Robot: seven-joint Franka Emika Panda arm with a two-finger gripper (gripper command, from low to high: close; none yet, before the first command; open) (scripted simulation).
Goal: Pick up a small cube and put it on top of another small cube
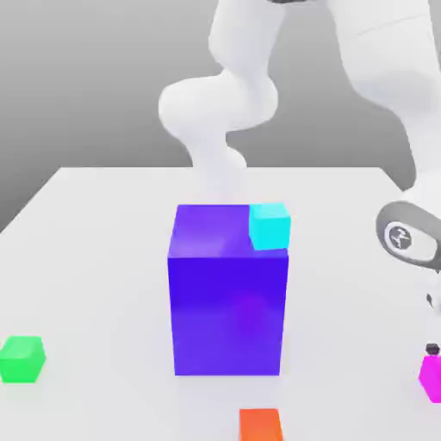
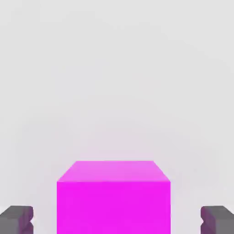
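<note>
Item: small plain magenta cube [image 2: 113,208], near the white tabletop's [image 1: 112,258] edge at the exterior view's right, my two-finger gripper [image 2: 117,220] spread with a finger on either side, presumably so closing grips opposite faces.

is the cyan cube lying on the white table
No, the cyan cube sits up on top of the big blue-purple block, at its corner.

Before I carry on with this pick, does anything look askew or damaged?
One oddity: the cyan cube sits at the very edge of the big blue-purple block, slightly overhanging toward the exterior view's right. Nothing looks spilled or damaged.
</note>
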